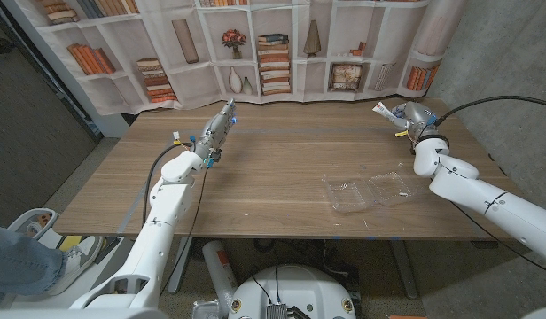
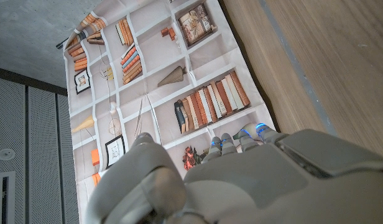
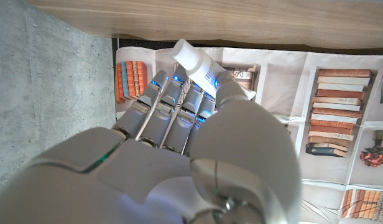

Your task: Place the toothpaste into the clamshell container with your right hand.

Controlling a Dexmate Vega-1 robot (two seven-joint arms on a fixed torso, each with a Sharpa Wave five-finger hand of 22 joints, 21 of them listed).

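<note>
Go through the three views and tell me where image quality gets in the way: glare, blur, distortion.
Head view: even light, wide-angle bend at the edges; the clear clamshell container shows mainly by faint glints. Right wrist view: the right hand is close and soft, the toothpaste sharper. Left wrist view: the left hand blurs in the foreground; the bookshelf backdrop is crisp.

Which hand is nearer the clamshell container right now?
Right. The right hand, holding the toothpaste, is raised just beyond the open clamshell container at the table's far right. The left hand is farther away, across the table to the container's left.
</note>
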